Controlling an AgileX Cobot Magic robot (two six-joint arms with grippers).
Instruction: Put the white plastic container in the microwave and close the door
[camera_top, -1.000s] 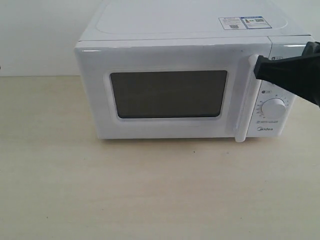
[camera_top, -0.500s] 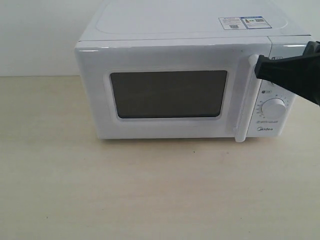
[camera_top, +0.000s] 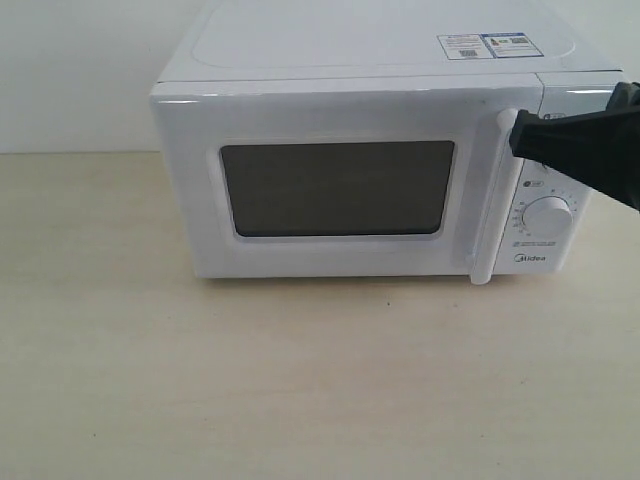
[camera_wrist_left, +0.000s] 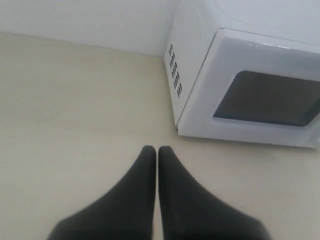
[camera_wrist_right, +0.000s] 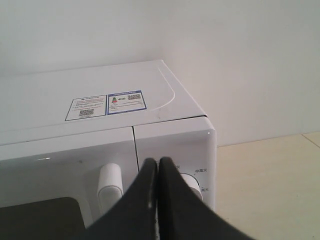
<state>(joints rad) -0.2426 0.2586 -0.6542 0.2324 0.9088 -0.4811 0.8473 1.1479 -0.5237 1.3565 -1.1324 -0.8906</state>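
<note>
Your right hand (camera_top: 516, 135), pressed together, is holding still by the handle (camera_top: 490, 200) just ahead of it. The door (camera_top: 190, 180) is shut. The container is out of sight, presumably inside the microwave (camera_top: 300, 40).

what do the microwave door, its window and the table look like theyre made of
Door: likely glossy white plastic or painted metal; it shows highlights. Window: dark, probably mesh behind glass, with a faint sheen. Table: pale matte wood-look surface, maybe laminate, with faint grain.
</note>
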